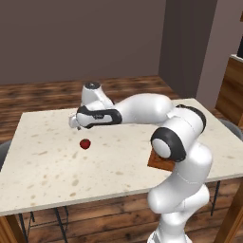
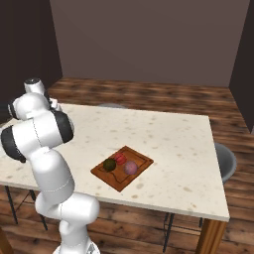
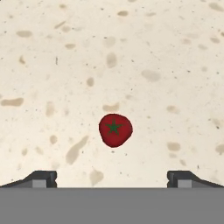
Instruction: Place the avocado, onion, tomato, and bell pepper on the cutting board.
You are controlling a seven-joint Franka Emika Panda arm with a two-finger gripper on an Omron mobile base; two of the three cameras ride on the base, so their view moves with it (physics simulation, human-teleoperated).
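A red vegetable with a green star on top, by its look the tomato (image 3: 115,129), lies alone on the speckled table (image 1: 47,166), also seen as a small red ball (image 1: 85,143). My gripper (image 3: 113,180) hangs open just above and behind it, with nothing between the fingertips (image 3: 42,179); the hand (image 1: 76,121) is up-left of the ball. The cutting board (image 2: 142,159) carries the dark avocado (image 2: 109,164), the pink onion (image 2: 131,168) and a small red vegetable (image 2: 120,158), too small to name. A corner of the board (image 1: 158,161) peeks out behind my arm.
Grey chairs stand at the table's right side (image 2: 225,161) and far side (image 2: 111,105). The table's near edge (image 1: 71,201) runs close to my base. My own arm (image 2: 42,134) blocks the table's left part in the right base view.
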